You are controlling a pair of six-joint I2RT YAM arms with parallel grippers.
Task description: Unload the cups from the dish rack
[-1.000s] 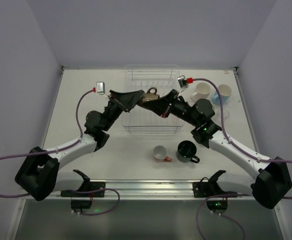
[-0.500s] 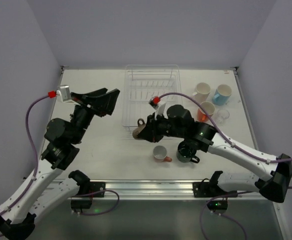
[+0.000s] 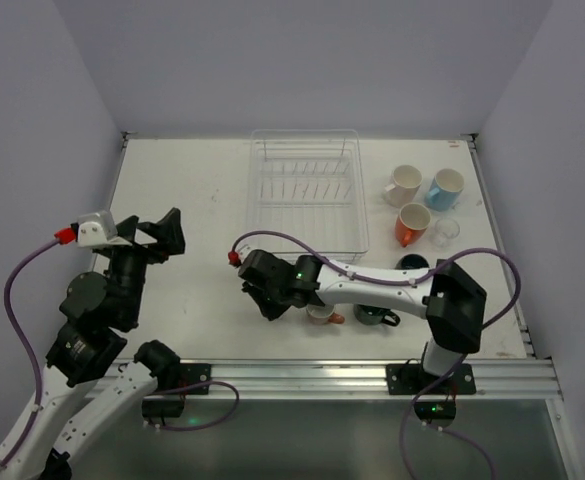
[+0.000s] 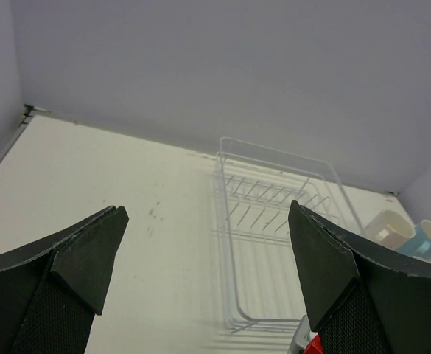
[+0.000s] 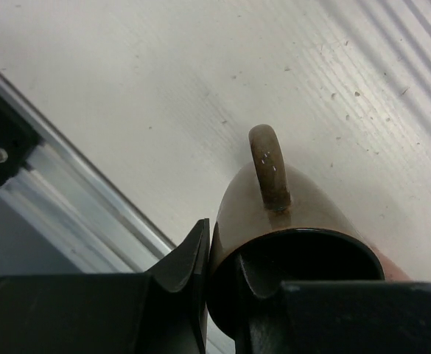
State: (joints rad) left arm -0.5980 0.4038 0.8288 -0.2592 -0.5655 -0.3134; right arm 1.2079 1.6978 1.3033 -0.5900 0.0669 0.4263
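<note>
We are working over the flat white desk (image 3: 192,190). The rectangular white wire dish rack (image 3: 306,195) is standing at its far middle and showing no cup among its tines. Our left hand (image 4: 206,221) is hanging raised over the near-left side, spread wide and gripping nothing; we judge it is parked there to leave room for the other arm. Our right hand (image 5: 215,269) is reaching low across the near centre, close to the aluminium front rail (image 3: 302,372). It is pinching the rim of the dark brown glazed mug (image 5: 296,206), one finger outside the wall and one inside, which is leaving the base free for setting down. Whether the base is touching the desk, we cannot tell. It is going just left of the salmon pink mug (image 3: 320,312) and the dark green mug (image 3: 372,316). At the far right, the cream-white mug (image 3: 404,185), light blue mug (image 3: 446,188) and orange mug (image 3: 412,224) are grouped beside the small clear glass (image 3: 448,230).
</note>
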